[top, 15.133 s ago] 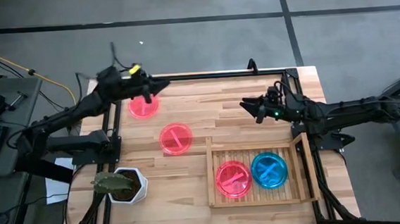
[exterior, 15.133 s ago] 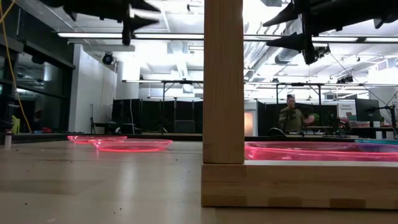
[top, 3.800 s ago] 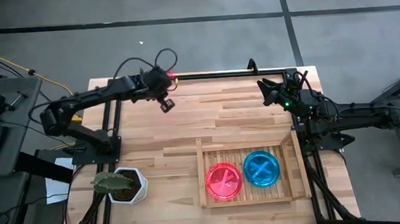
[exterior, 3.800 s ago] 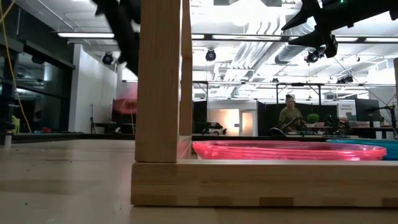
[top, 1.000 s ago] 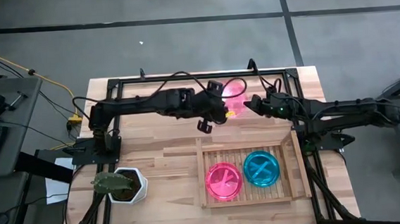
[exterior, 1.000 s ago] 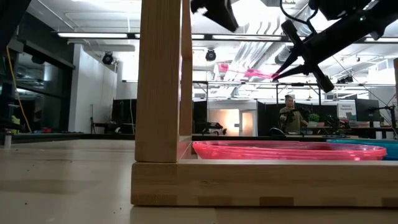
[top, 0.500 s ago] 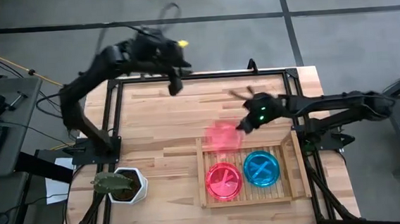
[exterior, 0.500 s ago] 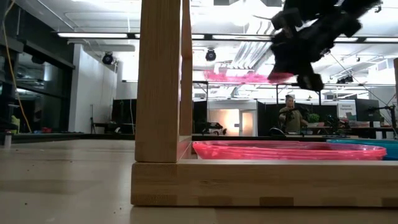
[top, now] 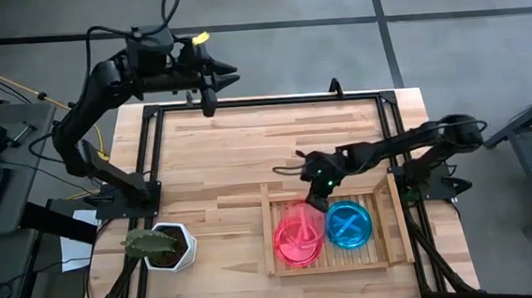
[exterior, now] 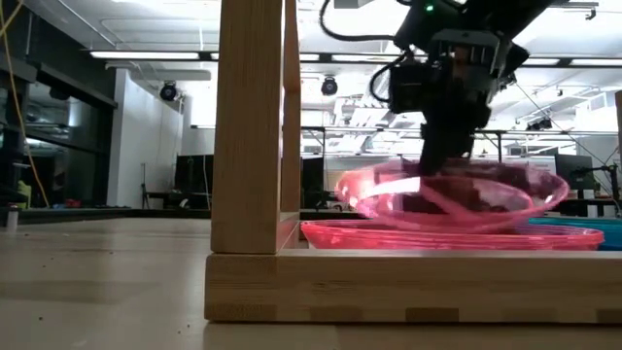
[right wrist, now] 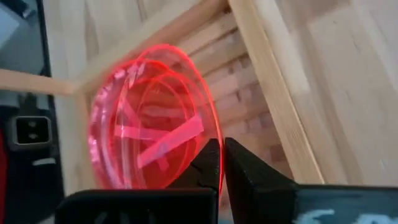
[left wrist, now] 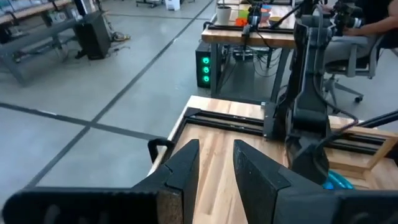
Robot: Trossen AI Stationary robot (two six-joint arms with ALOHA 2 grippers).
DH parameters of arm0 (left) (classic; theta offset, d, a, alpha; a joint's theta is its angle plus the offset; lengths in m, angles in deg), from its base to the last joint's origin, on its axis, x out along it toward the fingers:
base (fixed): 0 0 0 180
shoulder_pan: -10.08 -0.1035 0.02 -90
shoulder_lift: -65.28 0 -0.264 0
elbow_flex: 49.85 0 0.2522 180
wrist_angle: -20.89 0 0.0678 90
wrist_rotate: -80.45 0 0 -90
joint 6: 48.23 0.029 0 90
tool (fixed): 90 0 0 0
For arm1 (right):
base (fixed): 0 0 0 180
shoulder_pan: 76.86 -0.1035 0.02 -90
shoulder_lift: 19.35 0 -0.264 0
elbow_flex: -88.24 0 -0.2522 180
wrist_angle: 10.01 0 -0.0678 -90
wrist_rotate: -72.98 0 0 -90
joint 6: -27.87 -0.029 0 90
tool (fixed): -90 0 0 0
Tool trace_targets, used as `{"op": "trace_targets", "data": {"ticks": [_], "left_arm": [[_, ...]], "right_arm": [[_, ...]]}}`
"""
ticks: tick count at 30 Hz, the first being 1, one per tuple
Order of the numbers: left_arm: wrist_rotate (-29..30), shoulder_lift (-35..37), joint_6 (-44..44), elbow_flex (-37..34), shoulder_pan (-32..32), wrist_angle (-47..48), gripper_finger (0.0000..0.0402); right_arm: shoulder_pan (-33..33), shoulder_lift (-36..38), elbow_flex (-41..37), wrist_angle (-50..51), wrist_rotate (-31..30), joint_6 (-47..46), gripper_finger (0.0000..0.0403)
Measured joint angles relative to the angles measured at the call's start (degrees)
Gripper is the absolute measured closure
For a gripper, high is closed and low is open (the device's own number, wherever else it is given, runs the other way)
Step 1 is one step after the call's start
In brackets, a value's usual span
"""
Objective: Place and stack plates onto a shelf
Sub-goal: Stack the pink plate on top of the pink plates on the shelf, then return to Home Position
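My right gripper (top: 314,194) is over the far rim of the light-wood shelf (top: 279,261), shut on a pink plate (exterior: 452,199). This plate hangs tilted just over another pink plate (exterior: 389,236) that lies in the shelf's left half. A teal plate (top: 348,224) lies flat beside it in the right half. My left gripper (left wrist: 215,167) is raised near the table's far edge, left of the middle, open with nothing between its fingers. My right gripper pinches the held plate's rim (right wrist: 209,132) between its two fingers (right wrist: 239,163), on the plate's far side. The fingers come from above, pointing down (exterior: 445,170). The plate is tilted above the lower pink plate; whether the two touch, I cannot tell.
A white pot with a plant (top: 165,246) stands at the near left. The shelf's upright corner post (exterior: 251,126) rises at its near left corner. Bare wood lies across the table's left and far parts (top: 229,152). A person stands far off in the room (exterior: 453,181).
My right gripper has carried the pink plate from mid-air at the table's far middle toward the near edge and down, to just over the pink plate in the shelf. My left arm has risen near the far edge, left of the middle.
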Motion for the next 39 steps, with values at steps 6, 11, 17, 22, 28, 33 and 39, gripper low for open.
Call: {"op": "trace_targets", "data": {"ticks": [6, 11, 17, 22, 28, 33, 39], "left_arm": [[0.0, -0.5, -0.2, 0.0, 0.6, 0.4, 0.0314], [0.1, -0.6, -0.2, 0.0, 0.6, 0.4, 0.0314], [0.3, -0.6, -0.1, 0.0, 0.6, 0.5, 0.0314], [0.6, -0.6, -0.1, 0.0, 0.6, 0.6, 0.0314], [0.7, -0.5, 0.0, 0.0, 0.6, 0.6, 0.0314], [0.7, -0.5, 1.0, 0.0, 0.6, 1.4, 0.0314], [0.6, -0.5, 6.6, -0.2, 0.6, 5.7, 0.0314]], "right_arm": [[-2.3, -6.8, 3.7, -1.1, -0.1, 5.9, 0.0403], [-3.7, -11.2, 6.5, -1.7, 0.0, 8.6, 0.0403], [-5.6, -13.7, 7.8, -2.4, 0.0, 10.6, 0.0403], [-6.7, -14.1, 7.8, -3.2, -0.8, 10.1, 0.0399], [-7.1, -14.0, 7.8, -1.1, -3.8, 7.5, 0.0322], [-7.0, -13.7, 8.5, 1.7, -3.3, 3.3, 0.0229], [-6.6, -11.7, 13.7, 15.8, -2.6, 1.2, 0.0177]]}}
